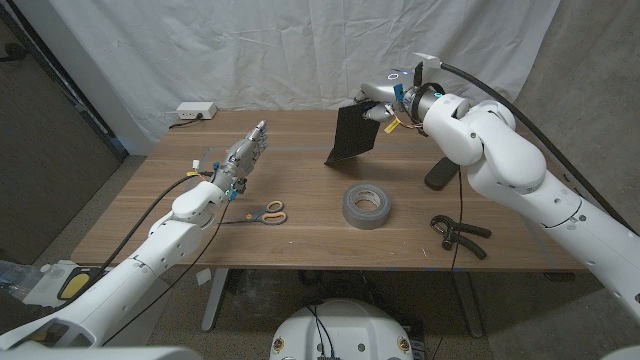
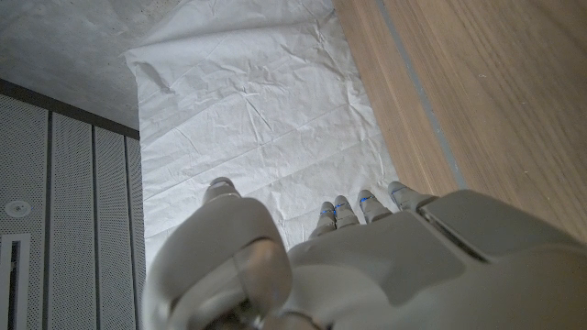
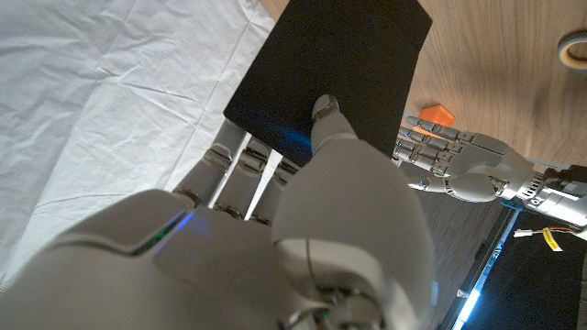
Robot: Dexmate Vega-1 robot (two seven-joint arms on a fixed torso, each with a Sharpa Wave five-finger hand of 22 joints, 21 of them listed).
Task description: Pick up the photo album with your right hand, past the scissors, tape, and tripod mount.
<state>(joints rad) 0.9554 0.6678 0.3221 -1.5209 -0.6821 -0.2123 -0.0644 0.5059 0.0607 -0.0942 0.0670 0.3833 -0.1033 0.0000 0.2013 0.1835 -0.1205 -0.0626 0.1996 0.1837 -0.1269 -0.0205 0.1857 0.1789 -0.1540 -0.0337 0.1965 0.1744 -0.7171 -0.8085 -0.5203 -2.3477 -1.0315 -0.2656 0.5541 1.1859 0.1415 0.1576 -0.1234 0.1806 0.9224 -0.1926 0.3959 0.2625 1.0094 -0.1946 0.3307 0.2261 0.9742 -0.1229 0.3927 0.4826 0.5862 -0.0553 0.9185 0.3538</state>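
1. Gripping the flat black rectangular photo album (image 1: 353,137), my right hand (image 1: 385,95) has thumb on one face and fingers behind, at the top edge.
2. The album hangs tilted above the far side of the wooden table (image 1: 300,235), long axis sloping down toward the robot's left.
3. My left hand (image 1: 243,157) waits with fingers extended, holding nothing, well apart.
4. Grey tape roll (image 1: 366,205), orange-handled scissors (image 1: 262,213) and black tripod mount (image 1: 458,234) lie nearer me.

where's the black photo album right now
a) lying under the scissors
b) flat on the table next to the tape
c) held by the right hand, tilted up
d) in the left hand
c: the right hand grips the photo album by its upper edge, tilted above the table, apart from the tape and scissors.
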